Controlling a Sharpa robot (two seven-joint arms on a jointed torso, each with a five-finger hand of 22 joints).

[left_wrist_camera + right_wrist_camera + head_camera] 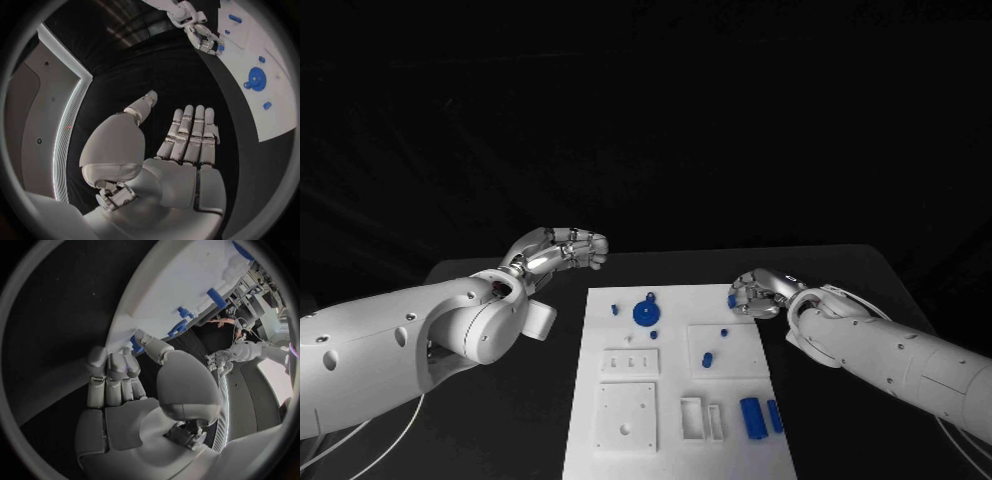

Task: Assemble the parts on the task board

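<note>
Silver left robot hand (181, 145) open, empty; right robot hand (762, 293) reaches for small blue part (135, 346) at task board (678, 400) corner.

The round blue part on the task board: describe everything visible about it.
The round blue part is a flat, disc-shaped piece, plastic by its look, with a small stub rising at its far edge. It lies on the far end of the white task board, a small blue piece apart from it to the left. Nothing touches it: the left robot hand hovers beyond the board's far left corner, the right robot hand at the board's far right edge.
</note>
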